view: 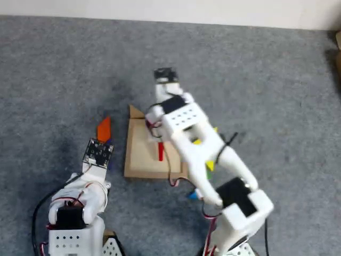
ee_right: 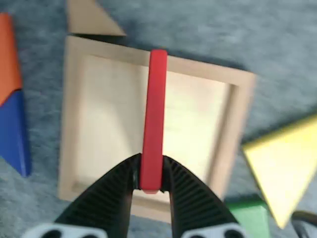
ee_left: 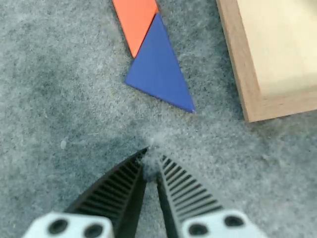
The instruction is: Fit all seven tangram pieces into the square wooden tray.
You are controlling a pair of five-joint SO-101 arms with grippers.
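Observation:
The square wooden tray (view: 137, 162) lies on grey carpet, its floor bare (ee_right: 111, 114). My right gripper (ee_right: 150, 171) hangs over it, shut on a red piece (ee_right: 154, 114) held on edge, also seen from above as a red piece (view: 160, 151). My left gripper (ee_left: 151, 158) is shut and holds nothing, low over the carpet just short of a blue triangle (ee_left: 161, 74). An orange piece (ee_left: 134, 17) touches that triangle's far tip. The tray's corner (ee_left: 257, 99) is beside them.
A tan triangle (ee_right: 91, 20) lies just outside the tray's far corner. A yellow triangle (ee_right: 285, 158) and a green piece (ee_right: 250, 215) lie beside the tray under the right arm. Another small blue piece (view: 193, 196) lies near that arm's base. Open carpet surrounds everything.

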